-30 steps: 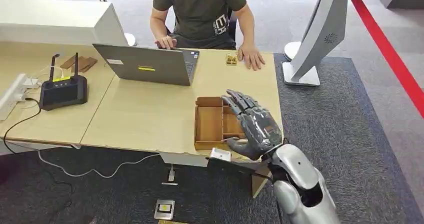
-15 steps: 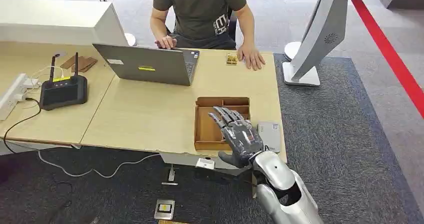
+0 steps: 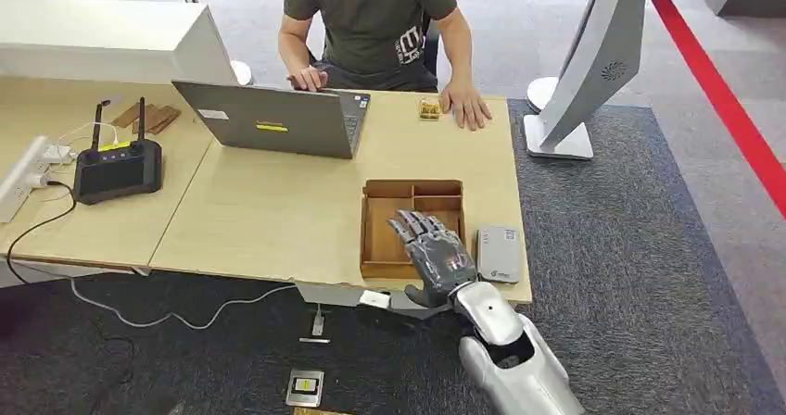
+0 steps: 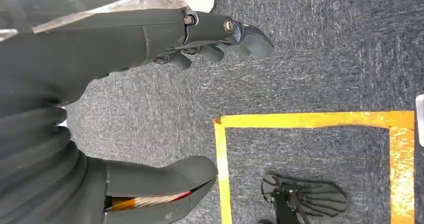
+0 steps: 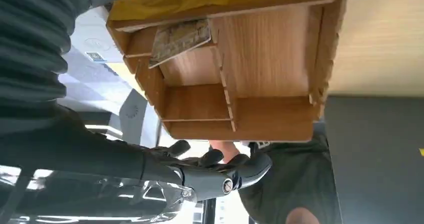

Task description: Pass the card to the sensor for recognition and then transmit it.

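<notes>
A wooden tray [image 3: 412, 186] with several compartments sits near the table's front edge. In the right wrist view a patterned card [image 5: 180, 36] lies tilted in one corner compartment of the tray [image 5: 270, 49]. A flat grey card sensor [image 3: 498, 253] rests on the table just right of the tray. My right hand [image 3: 431, 256] hovers over the tray's near right part with its fingers [image 5: 220, 170] stretched out and nothing in them. My left hand [image 4: 125, 44] hangs over the carpet, thumb and fingers apart and holding nothing.
A person [image 3: 375, 17] sits at the far side, one hand flat on the table, behind an open laptop [image 3: 273, 119]. A black box with antennas [image 3: 118, 168] and cables lie at the left. A white stand [image 3: 593, 63] rises at the right. Yellow tape [image 4: 305, 120] marks the floor.
My right hand has drawn back toward the table's front edge and shifted left, uncovering the grey sensor. The tray and the person have stayed put.
</notes>
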Controlling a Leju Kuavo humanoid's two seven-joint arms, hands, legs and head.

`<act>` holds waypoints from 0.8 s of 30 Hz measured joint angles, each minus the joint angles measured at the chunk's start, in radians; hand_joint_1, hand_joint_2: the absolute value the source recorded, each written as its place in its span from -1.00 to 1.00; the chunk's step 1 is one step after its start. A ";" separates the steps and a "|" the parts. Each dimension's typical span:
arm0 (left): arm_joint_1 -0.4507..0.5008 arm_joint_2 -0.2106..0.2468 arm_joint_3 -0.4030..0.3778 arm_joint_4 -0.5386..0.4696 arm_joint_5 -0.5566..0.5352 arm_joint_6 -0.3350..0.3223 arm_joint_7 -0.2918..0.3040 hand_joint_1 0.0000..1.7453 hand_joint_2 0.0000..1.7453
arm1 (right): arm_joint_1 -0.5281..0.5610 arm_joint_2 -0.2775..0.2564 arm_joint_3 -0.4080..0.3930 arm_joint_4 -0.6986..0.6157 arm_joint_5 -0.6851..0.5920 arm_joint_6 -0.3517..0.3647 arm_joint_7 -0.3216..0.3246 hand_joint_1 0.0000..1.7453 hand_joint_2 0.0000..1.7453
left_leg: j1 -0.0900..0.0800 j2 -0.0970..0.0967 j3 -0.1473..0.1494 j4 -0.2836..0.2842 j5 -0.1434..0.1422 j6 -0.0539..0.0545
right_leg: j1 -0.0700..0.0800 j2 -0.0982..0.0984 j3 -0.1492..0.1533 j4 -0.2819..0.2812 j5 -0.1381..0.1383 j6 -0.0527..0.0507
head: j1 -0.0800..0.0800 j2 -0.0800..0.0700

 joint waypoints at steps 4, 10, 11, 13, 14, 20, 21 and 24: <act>0.000 0.000 0.000 0.000 0.005 0.001 0.003 -1.00 1.00 | -0.013 0.005 0.000 0.051 0.010 -0.012 0.005 -1.00 1.00 | 0.000 0.000 0.000 0.000 0.000 0.000 | 0.000 0.000 0.000 0.000 0.000 0.000 | 0.000 0.000; 0.000 0.000 0.001 0.000 0.010 0.004 0.007 -1.00 1.00 | -0.019 0.011 0.001 0.104 0.030 -0.025 0.015 -1.00 1.00 | 0.000 0.000 0.000 0.000 0.000 0.000 | 0.000 0.000 0.000 0.000 0.000 0.000 | 0.000 0.000; 0.000 0.000 0.002 0.000 0.010 0.005 0.008 -1.00 1.00 | -0.019 0.012 0.001 0.109 0.031 -0.026 0.017 -1.00 1.00 | 0.000 0.000 0.000 0.000 0.000 0.000 | 0.000 0.000 0.000 0.000 0.000 0.000 | 0.000 0.000; 0.000 0.000 0.003 0.000 0.010 0.005 0.010 -1.00 1.00 | -0.020 0.015 0.001 0.119 0.034 -0.027 0.019 -1.00 1.00 | 0.000 0.000 0.000 0.000 0.000 0.000 | 0.000 0.000 0.000 0.000 0.000 0.000 | 0.000 0.000; 0.000 0.000 0.003 0.000 0.010 0.005 0.010 -1.00 1.00 | -0.020 0.015 0.001 0.124 0.035 -0.027 0.019 -1.00 1.00 | 0.000 0.000 0.000 0.000 0.000 0.000 | 0.000 0.000 0.000 0.000 0.000 0.000 | 0.000 0.000; 0.000 -0.002 0.011 0.000 0.010 0.005 0.014 -1.00 1.00 | -0.023 0.023 0.001 0.150 0.044 -0.034 0.019 -1.00 1.00 | 0.000 0.000 0.000 0.000 0.000 0.000 | 0.000 0.000 0.000 0.000 0.000 0.000 | 0.000 0.000; 0.000 -0.002 0.012 0.000 0.010 0.005 0.014 -1.00 1.00 | -0.025 0.024 0.001 0.155 0.046 -0.035 0.019 -1.00 1.00 | 0.000 0.000 0.000 0.000 0.000 0.000 | 0.000 0.000 0.000 0.000 0.000 0.000 | 0.000 0.000; 0.000 -0.002 0.016 0.000 0.010 0.007 0.014 -1.00 1.00 | -0.031 0.030 0.001 0.165 0.051 -0.048 0.022 -1.00 1.00 | 0.000 0.000 0.000 0.000 0.000 0.000 | 0.000 0.000 0.000 0.000 0.000 0.000 | 0.000 0.000</act>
